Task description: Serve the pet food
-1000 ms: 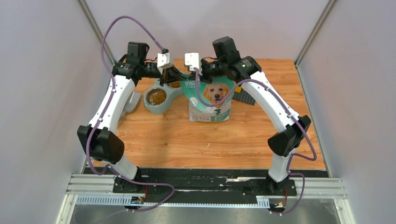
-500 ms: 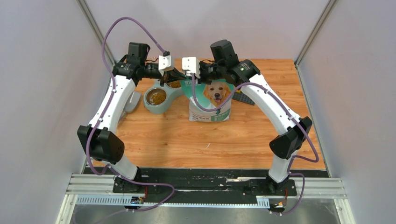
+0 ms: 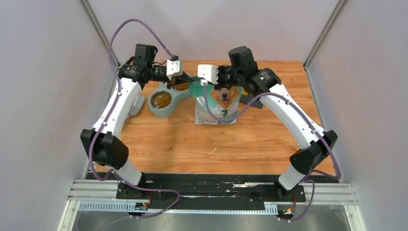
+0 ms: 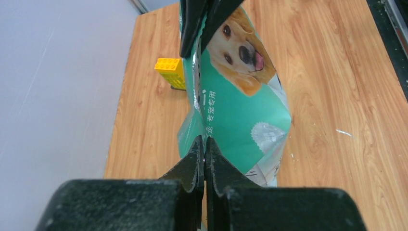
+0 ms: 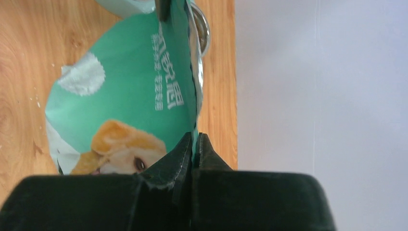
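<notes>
The pet food (image 3: 162,99), small brown dry pellets in a loose heap, lies in the near cup of the grey-green two-cup feeding bowl (image 3: 153,109); more shows in the far cup. That bowl sits just left of the upright, glossy green-and-white bag printed with a golden dog (image 3: 217,98), and its long axis slants from near-left toward the bag's top corner. Your left gripper (image 4: 204,150) is pinched tight on the left end of the bag's crinkled top seam and your right gripper (image 5: 194,144) partway along the seam, so part of it runs between them. Your left arm is nearer the bowl, so I judge any pour must tip leftward.
</notes>
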You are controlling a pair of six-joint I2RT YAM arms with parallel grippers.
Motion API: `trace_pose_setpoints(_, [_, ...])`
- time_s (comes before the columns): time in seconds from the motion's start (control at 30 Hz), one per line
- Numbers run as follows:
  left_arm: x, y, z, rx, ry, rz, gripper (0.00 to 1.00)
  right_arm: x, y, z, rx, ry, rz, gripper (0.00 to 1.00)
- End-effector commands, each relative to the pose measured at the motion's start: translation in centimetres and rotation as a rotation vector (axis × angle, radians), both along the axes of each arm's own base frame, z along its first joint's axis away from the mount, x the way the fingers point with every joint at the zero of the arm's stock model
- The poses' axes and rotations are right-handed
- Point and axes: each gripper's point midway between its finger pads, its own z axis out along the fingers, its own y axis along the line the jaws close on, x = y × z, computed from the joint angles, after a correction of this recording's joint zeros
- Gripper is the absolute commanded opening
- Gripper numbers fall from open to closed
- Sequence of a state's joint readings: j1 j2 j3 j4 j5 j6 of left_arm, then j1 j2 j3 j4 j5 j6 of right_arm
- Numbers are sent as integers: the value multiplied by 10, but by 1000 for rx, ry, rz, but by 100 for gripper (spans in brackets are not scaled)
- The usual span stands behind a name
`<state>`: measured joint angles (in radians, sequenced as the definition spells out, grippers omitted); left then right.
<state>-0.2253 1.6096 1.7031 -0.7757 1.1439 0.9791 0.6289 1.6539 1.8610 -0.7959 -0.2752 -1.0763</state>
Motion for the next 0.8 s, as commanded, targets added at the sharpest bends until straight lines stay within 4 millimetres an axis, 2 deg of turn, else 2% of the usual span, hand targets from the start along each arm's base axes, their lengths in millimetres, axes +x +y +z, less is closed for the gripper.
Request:
trace_pose_setpoints(0.0, [-8, 20, 0, 44, 37, 64, 0, 34, -115, 43, -114, -178, -371, 0])
trace_pose_setpoints(0.2, [-12, 18, 7, 25, 36, 43, 0, 30, -162, 65, -77, -205, -488, 0])
trace_pose_setpoints(0.33, [-16, 15, 12, 4, 39, 21, 0, 18, -181, 82, -30, -221, -513, 0])
trace_pose_setpoints(0.47, [-20, 11, 19, -23, 44, -4, 0, 1, -178, 93, 49, -200, -460, 0])
trace_pose_setpoints(0.63, [-23, 2, 24, -41, 42, -21, 0, -20, -163, 105, 134, -167, -364, 0])
trace_pose_setpoints(0.77, [-24, -2, 27, -48, 41, -29, 0, -25, -158, 107, 158, -153, -340, 0])
